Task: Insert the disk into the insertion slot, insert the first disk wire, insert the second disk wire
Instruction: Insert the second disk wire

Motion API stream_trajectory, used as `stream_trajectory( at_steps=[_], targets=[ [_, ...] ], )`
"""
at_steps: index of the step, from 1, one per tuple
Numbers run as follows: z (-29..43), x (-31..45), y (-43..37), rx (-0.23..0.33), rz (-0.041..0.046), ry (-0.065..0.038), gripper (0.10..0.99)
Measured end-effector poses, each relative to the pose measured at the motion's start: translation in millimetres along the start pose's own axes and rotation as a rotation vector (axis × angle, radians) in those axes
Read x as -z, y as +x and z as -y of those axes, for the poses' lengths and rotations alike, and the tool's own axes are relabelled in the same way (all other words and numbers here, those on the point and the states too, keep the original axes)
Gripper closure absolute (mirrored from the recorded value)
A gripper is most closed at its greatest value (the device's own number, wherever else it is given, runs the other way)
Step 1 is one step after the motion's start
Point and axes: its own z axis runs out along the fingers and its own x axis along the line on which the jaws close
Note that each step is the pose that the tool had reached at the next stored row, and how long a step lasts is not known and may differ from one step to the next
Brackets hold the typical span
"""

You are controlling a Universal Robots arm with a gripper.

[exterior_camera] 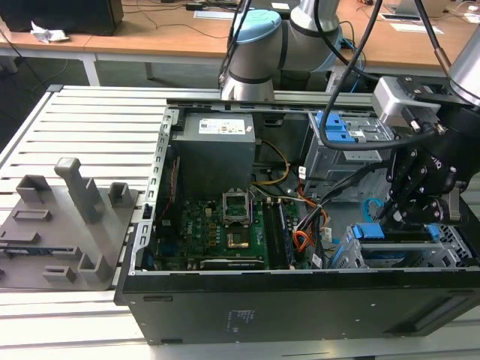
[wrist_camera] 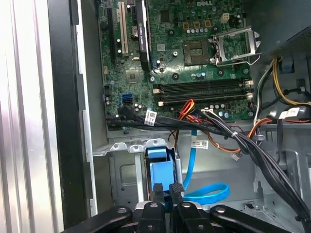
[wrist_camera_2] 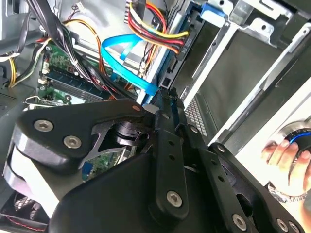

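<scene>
Slatted metal forms the surface point(exterior_camera: 90, 127) on which an opened computer case point(exterior_camera: 300, 300) lies, desks behind it. At the exterior view's right, the pincer point(exterior_camera: 409, 214) is lowered over the low grey bay point(exterior_camera: 450, 251), where the disk's blue frame point(exterior_camera: 367, 231) sits at the mouth. In the first wrist view the pincer point(wrist_camera: 168, 190) is seen closed on the end of the light blue cable. The cable point(wrist_camera: 206, 194) loops just beside the blue frame, and the orange-red wire bundle point(wrist_camera_2: 155, 22) hangs farther off towards the motherboard point(wrist_camera: 189, 58). A person's hand point(wrist_camera_2: 286, 158) is seen outside the case.
</scene>
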Motion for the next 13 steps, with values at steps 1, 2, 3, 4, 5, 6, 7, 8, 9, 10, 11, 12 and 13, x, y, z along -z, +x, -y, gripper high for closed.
stream_trajectory(
  at_steps=[1, 2, 3, 4, 5, 6, 7, 8, 9, 10, 11, 12, 13],
  targets=[
    [1.2, 0.0, -0.3, 0.0, 0.0057, -0.001, 0.922],
    [2.2, 0.1, -0.5, 0.001, 0.0096, -0.002, 0.922],
    [5.4, -0.1, -1.1, 0.001, 0.0176, -0.004, 0.922],
    [9.8, -1.3, -1.7, 0.001, 0.0187, -0.006, 0.922],
    [13.9, -2.7, -2.3, 0.001, 0.0182, -0.008, 0.922],
    [16.5, -3.9, -3.3, 0.001, 0.018, -0.009, 0.922],
    [17.6, -4.6, -3.7, 0.001, 0.0182, -0.01, 0.922],
    [18.6, -5.1, -4.2, 0.001, 0.0184, -0.01, 0.922],
    [19.1, -5.6, -4.6, 0.001, 0.0189, -0.01, 0.922],
    [19.3, -6.0, -4.6, 0.002, 0.0192, -0.01, 0.922],
    [19.5, -6.2, -4.8, 0.002, 0.0196, -0.01, 0.922],
    [19.8, -6.6, -4.9, 0.004, 0.02, -0.01, 0.922],
    [20.7, -6.8, -5.3, 0.004, 0.0202, -0.01, 0.922]
  ],
)
